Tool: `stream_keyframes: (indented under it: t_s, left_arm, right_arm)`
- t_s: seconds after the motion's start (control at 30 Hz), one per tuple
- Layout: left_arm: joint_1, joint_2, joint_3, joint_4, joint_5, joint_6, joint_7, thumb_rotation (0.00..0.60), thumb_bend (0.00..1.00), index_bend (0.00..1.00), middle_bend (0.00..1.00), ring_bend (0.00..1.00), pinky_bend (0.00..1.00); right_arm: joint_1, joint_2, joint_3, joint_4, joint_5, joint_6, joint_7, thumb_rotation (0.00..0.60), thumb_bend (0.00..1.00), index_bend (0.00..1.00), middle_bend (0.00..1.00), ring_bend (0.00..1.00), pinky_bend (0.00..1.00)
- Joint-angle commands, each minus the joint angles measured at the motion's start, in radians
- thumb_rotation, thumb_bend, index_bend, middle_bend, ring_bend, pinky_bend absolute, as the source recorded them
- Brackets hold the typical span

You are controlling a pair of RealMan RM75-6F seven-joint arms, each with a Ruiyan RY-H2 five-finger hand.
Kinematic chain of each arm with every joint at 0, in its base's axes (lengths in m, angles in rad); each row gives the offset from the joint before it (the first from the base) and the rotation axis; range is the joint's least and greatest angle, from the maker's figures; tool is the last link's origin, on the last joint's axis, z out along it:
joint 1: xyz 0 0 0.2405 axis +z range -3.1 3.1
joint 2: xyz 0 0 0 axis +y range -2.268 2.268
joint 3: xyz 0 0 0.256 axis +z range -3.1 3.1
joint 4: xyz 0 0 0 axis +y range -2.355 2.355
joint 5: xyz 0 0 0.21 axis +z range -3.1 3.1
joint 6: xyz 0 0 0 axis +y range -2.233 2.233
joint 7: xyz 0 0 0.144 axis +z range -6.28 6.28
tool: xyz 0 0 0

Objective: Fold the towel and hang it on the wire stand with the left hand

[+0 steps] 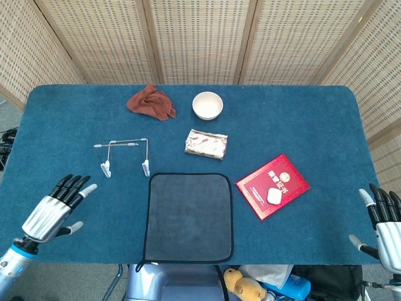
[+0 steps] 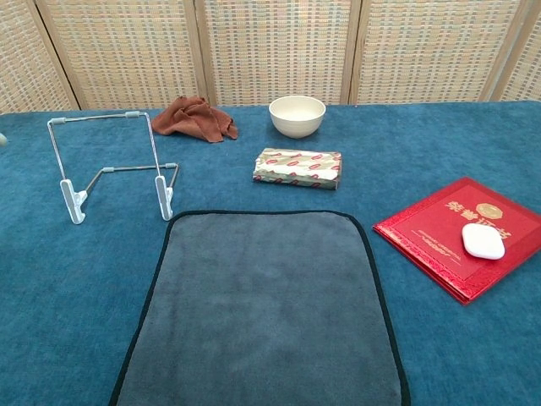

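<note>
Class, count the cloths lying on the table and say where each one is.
2. The grey towel lies flat at the near edge; the brown rag is crumpled at the far side, left of the bowl.

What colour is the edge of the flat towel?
Black, around the grey towel; the chest view shows it best.
</note>
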Motion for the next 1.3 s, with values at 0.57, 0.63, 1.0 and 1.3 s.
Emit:
stream_keyframes:
  t_s: [0.57,0.63,1.0,1.3]
  left_arm:
    - [-0.294,-0.334,0.068,0.467,0.162,-0.056,-0.190,0.600,0.24,0.42,0.00,0.00,0.08]
    - [-0.306,-0.345,0.075,0.480,0.162,-0.060,-0.185,0.600,0.24,0.42,0.00,0.00,0.08]
    - [-0.356,-0.418,0.119,0.575,0.168,-0.089,-0.116,0.600,0.24,0.42,0.00,0.00,0.08]
    - [-0.385,-0.459,0.122,0.579,0.131,-0.113,-0.105,0.600,0.24,0.42,0.00,0.00,0.08]
  right_arm:
    - [0.019,-0.004,0.012,0.006,0.051,-0.053,-0.005,0.600,0.00,0.00,0.00,0.00,0.00]
    - [0.020,-0.005,0.014,0.007,0.056,-0.058,-0.006,0.600,0.00,0.00,0.00,0.00,0.00]
    - [0.022,-0.007,0.015,0.009,0.062,-0.062,-0.007,0.600,0.00,0.00,0.00,0.00,0.00]
    - [0.026,-0.005,0.019,0.010,0.073,-0.072,0.001,0.600,0.00,0.00,0.00,0.00,0.00]
